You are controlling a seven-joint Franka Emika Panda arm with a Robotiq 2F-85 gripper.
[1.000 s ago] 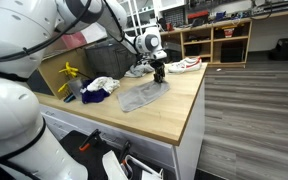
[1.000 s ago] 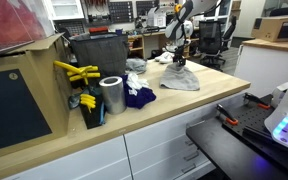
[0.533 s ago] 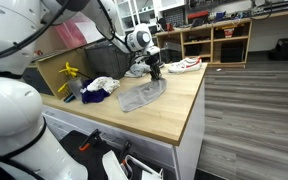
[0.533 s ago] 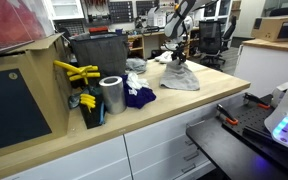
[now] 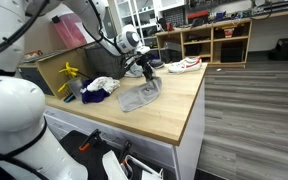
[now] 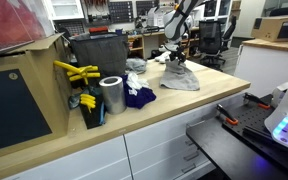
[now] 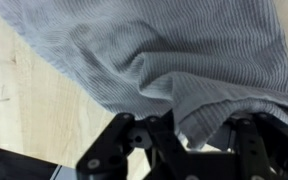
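Robot gripper [image 5: 150, 72], jaws pinched tight on a raised fold of a grey cloth [image 5: 139, 96] lying mid wooden table [image 5: 174, 118], blue cloth [image 5: 94, 97] at its nine o'clock; a firm pinch and slow, straight lift would likely stop the fold slipping.

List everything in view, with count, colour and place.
table: one, light wood, fills the foreground
cardboard box: one, brown, at the table's end
metal can: one, silver, upright beside the cardboard box
yellow tool: at least one, yellow, against the cardboard box
blue cloth: one, dark blue, next to the metal can
white cloth: one, white, behind the blue cloth
grey cloth: one, grey, mid-table, one end bunched upward
pincer: one, black, shut on the grey cloth
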